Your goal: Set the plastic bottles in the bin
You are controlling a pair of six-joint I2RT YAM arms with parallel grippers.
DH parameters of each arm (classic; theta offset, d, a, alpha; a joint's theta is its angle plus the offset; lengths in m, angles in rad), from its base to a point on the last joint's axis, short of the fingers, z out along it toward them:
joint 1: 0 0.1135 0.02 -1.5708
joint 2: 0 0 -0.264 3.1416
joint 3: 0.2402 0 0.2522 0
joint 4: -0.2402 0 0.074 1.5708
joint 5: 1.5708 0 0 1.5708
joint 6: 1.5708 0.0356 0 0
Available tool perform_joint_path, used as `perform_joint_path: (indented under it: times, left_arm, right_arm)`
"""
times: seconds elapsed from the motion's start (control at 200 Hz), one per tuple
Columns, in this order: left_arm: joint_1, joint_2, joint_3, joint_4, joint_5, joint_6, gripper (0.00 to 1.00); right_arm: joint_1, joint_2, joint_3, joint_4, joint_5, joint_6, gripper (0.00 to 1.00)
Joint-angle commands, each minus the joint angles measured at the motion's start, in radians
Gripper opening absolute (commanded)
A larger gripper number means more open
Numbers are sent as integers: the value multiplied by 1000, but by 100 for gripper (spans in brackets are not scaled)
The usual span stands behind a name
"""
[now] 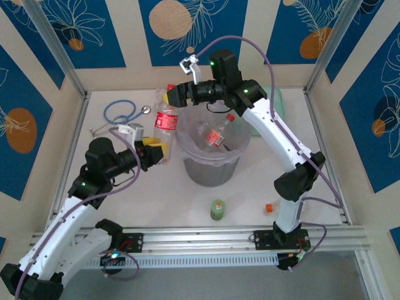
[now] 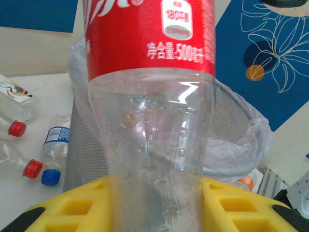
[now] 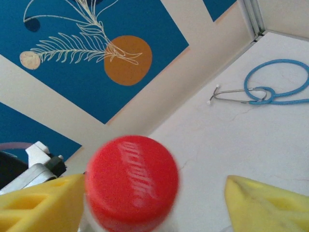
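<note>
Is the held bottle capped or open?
Capped: a red cap sits on top of the bottle, in the right wrist view.

Blue stethoscope (image 1: 122, 112) (image 3: 277, 89) flat on white table (image 1: 250, 200), far left. Mint-green case (image 1: 280, 103) far right.

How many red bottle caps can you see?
4. One red cap tops the held bottle; one is on a bottle inside the bin; two are on bottles lying on the table beside the bin. Others may be hidden.
</note>
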Motion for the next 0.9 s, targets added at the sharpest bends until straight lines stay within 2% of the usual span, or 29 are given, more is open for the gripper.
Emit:
perform_joint_path:
  times: [0.0,0.11,0.16,0.2,0.285,0.345,0.4,0.485,0.555,0.7,0.896]
  left_arm:
    - [-17,17,1,55,28,16,16]
    - [-20,18,-8,56,-4,15,20]
    - [-20,12,-13,62,-28,9,26]
    - [-20,7,-14,65,-43,-1,37]
    - [-20,-6,-17,82,-54,-27,68]
    - [-20,-19,-23,105,-57,-49,82]
    - [-20,-24,-26,118,-64,-72,90]
    - [-20,-5,-3,73,-105,-104,93]
    - [-20,26,14,45,-132,-134,95]
    - [-22,85,-8,149,-129,-248,96]
    - [-34,153,-22,232,-145,-277,96]
  right_arm:
    - [-8,1,24,-10,-11,-2,59]
    - [-8,-23,13,-10,14,-19,39]
    - [-7,-41,9,-11,33,-28,30]
    - [-8,-57,7,-7,46,-34,24]
    - [-9,-93,15,-2,69,-53,17]
    - [-12,-121,22,0,92,-63,13]
    - [-21,-156,18,8,119,-71,11]
    - [-49,-237,-19,51,156,-73,7]
    - [-80,-326,-113,142,194,-77,3]
    - [-160,-521,-385,391,279,-100,0]
    - [-229,-561,-520,462,277,-118,0]
